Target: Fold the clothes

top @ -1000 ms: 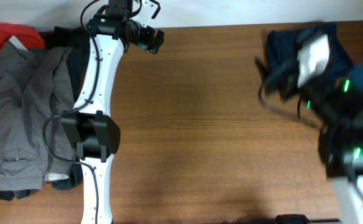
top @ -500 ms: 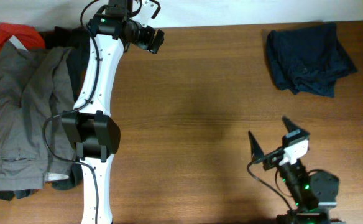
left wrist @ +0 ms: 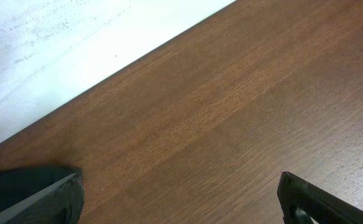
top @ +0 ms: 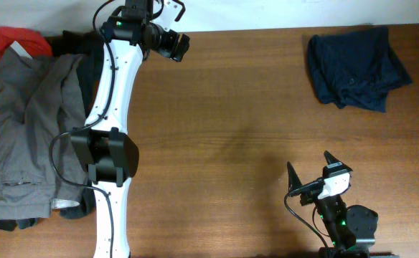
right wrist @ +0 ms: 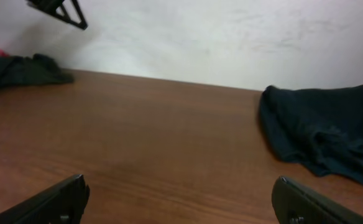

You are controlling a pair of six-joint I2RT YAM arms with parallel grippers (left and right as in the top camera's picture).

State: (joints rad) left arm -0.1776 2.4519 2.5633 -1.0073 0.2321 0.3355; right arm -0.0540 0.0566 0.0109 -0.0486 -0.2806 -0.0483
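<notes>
The navy shorts (top: pixel 356 68) lie in a folded heap at the far right of the table, also seen in the right wrist view (right wrist: pixel 324 134). The other clothes are piled at the far left: grey trousers (top: pixel 23 129), a black garment (top: pixel 80 50) and a small red piece (top: pixel 12 36). My left gripper (top: pixel 179 46) hangs open at the table's back edge over bare wood (left wrist: pixel 181 199), holding nothing. My right gripper (top: pixel 310 166) is open and empty near the front edge (right wrist: pixel 181 199), well short of the shorts.
The left arm's white links (top: pixel 113 107) run down the table beside the clothes pile. A white wall (right wrist: pixel 231 37) rises behind the back edge. The wooden table (top: pixel 224 129) is bare between the pile and the shorts.
My right arm has drawn back from over the navy shorts to the table's front edge, leaving the shorts lying free. The left arm has not moved.
</notes>
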